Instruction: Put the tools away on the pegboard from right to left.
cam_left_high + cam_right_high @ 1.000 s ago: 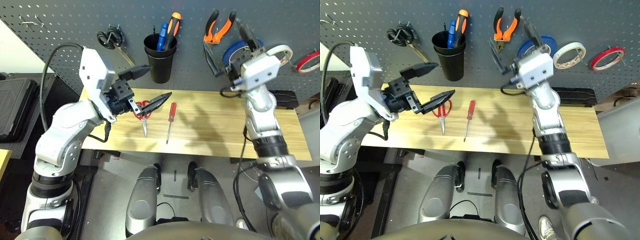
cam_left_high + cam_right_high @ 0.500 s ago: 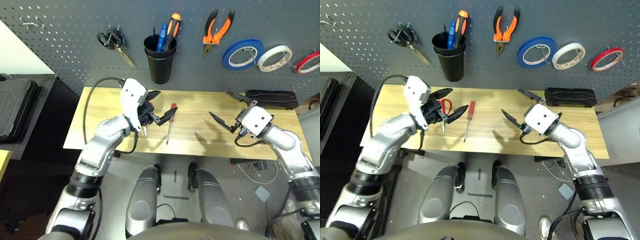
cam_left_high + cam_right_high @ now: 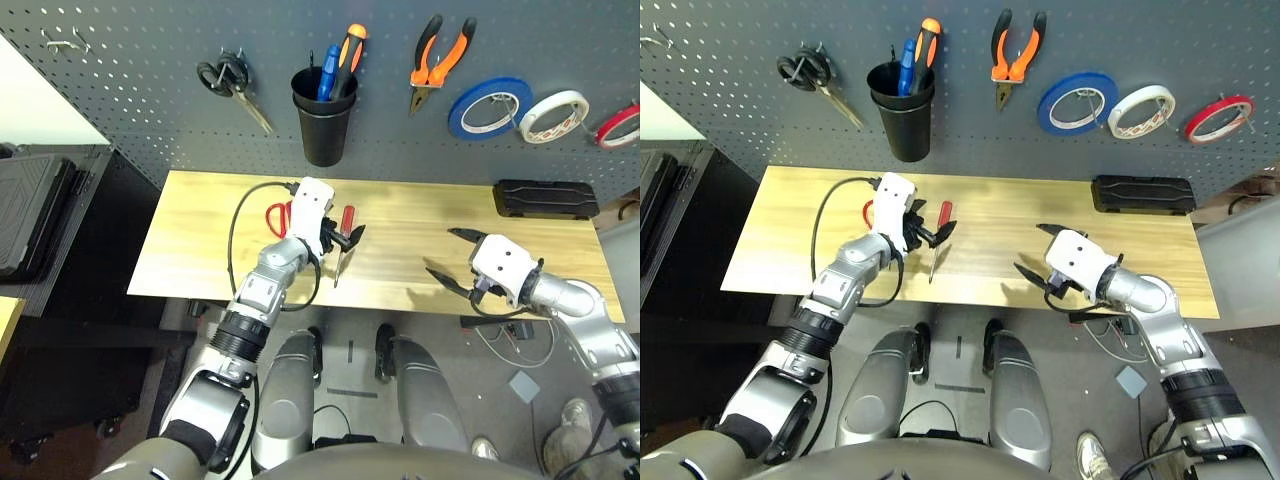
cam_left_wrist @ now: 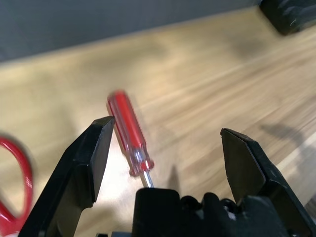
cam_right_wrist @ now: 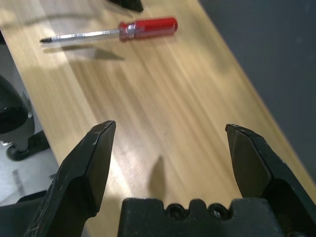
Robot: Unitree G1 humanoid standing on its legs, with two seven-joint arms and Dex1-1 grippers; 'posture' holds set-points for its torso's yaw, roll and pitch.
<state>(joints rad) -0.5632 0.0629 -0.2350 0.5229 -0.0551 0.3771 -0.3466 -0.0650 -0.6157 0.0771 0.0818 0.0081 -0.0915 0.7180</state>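
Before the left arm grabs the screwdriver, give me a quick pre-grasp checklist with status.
1. Left gripper open: ok, jaws stand wide.
2. Screwdriver lined up between the left fingers: not ok, its handle lies close to one finger, off centre.
3. Screwdriver free on the table: ok, nothing lies on it; the scissors sit beside it.
4. Right gripper out of the way: ok, open and empty, apart from the screwdriver.
5. Pliers and red tape already on the pegboard: ok.
6. Room in the cup: cannot tell, two tools already stand in it.
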